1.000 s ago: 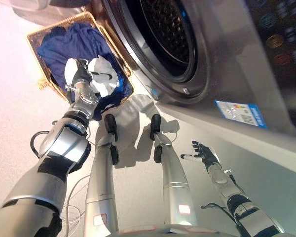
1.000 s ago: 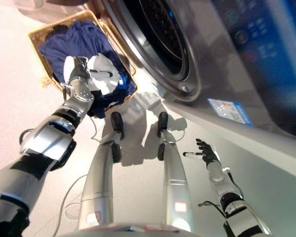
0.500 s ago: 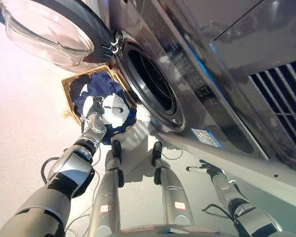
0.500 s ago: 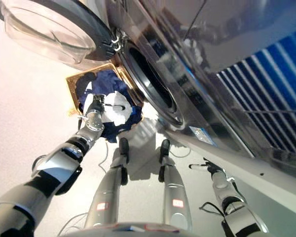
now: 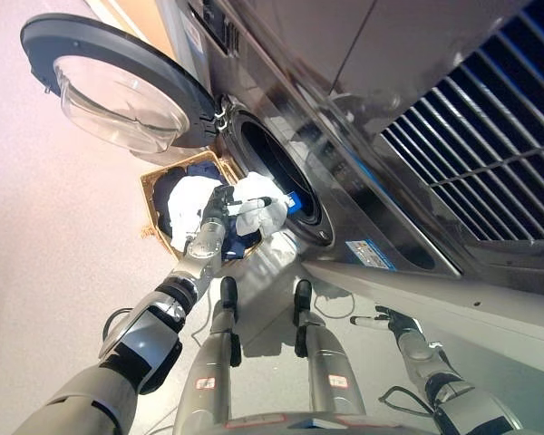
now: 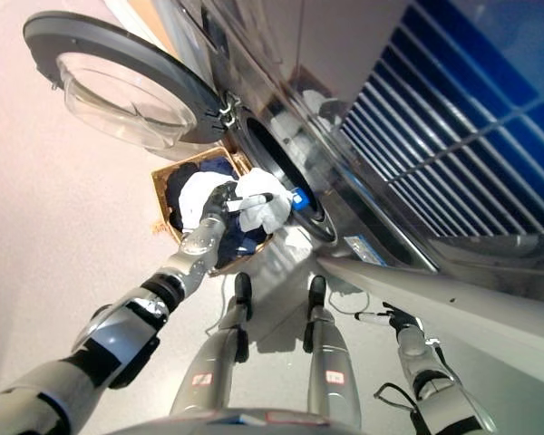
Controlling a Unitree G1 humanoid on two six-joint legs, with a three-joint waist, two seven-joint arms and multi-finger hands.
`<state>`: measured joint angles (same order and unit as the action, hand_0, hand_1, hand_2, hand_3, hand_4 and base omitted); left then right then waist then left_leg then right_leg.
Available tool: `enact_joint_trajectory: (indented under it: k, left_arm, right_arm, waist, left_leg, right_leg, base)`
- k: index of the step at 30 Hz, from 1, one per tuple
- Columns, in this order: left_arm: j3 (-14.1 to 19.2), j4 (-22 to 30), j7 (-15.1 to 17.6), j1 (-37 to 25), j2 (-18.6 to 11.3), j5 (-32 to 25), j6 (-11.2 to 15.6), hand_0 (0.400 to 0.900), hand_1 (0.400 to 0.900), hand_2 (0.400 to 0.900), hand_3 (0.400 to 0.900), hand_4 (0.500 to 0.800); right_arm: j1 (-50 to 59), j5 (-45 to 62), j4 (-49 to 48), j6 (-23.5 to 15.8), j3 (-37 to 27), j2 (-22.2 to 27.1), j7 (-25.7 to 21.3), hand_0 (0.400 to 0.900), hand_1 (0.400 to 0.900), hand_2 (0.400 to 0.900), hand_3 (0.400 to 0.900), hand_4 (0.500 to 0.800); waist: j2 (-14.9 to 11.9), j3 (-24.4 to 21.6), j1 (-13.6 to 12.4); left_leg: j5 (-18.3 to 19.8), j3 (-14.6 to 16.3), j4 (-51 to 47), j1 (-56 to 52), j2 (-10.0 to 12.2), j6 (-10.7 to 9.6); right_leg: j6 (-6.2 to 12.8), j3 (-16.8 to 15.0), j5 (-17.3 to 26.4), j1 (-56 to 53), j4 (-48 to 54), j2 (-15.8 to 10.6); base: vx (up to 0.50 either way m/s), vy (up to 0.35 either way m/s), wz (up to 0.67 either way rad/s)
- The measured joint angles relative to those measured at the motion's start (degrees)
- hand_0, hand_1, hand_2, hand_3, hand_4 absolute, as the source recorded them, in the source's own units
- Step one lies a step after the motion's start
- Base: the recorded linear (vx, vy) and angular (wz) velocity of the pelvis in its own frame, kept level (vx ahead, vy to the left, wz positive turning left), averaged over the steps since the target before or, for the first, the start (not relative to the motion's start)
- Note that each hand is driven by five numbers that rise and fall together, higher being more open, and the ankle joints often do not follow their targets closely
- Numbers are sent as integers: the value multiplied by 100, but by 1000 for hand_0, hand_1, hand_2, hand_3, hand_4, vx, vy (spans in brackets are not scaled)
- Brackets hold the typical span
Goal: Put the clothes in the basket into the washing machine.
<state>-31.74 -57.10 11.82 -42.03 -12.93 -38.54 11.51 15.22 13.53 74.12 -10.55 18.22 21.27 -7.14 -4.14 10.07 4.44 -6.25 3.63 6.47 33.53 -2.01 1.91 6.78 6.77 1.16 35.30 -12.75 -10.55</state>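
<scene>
My left hand (image 5: 218,205) is shut on a white garment (image 5: 259,207) and holds it up at the lower rim of the washing machine's round drum opening (image 5: 270,172). A small blue tag hangs at the garment's right side. Behind and below the hand stands the wicker basket (image 5: 147,203) on the floor. It holds dark blue clothes (image 5: 202,169) and more white cloth (image 5: 185,194). I cannot tell whether that cloth is part of the held piece. My right hand (image 5: 389,320) hangs open at the lower right, away from the clothes.
The machine's round glass door (image 5: 125,93) stands swung open to the upper left, above the basket. The machine's grey front (image 5: 408,245) runs along the right side. Pale floor (image 5: 45,236) lies to the left of the basket.
The camera has tilted up, so the door and upper front now show. My left hand has lifted the white garment out of the basket and up to the drum opening.
</scene>
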Motion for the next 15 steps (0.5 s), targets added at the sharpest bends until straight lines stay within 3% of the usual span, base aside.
enact_joint_trajectory:
  k: [5, 15]
  left_arm:
    - [1, -1, -37, -166, 142, -462, -6, 400, 400, 400, 400, 500]
    - [33, -116, -51, -898, 79, -1247, -11, 400, 400, 400, 400, 500]
  right_arm:
    - [-9, 6, -19, 3, 0, 3, 13, 900, 900, 900, 900, 800]
    - [-263, 106, -167, 57, -56, 3, 22, 900, 900, 900, 900, 800]
  waist:
    - [22, -16, 186]
    - [29, -34, 431]
  left_leg:
    - [-9, 83, -71, -10, 10, 5]
    - [-26, 219, -225, 31, 57, -6]
  right_leg:
    - [-16, -87, 14, 45, 58, 19]
    - [-24, -242, 110, 156, 244, 95]
  base:
    - [24, -13, -18]
    - [42, -18, -11]
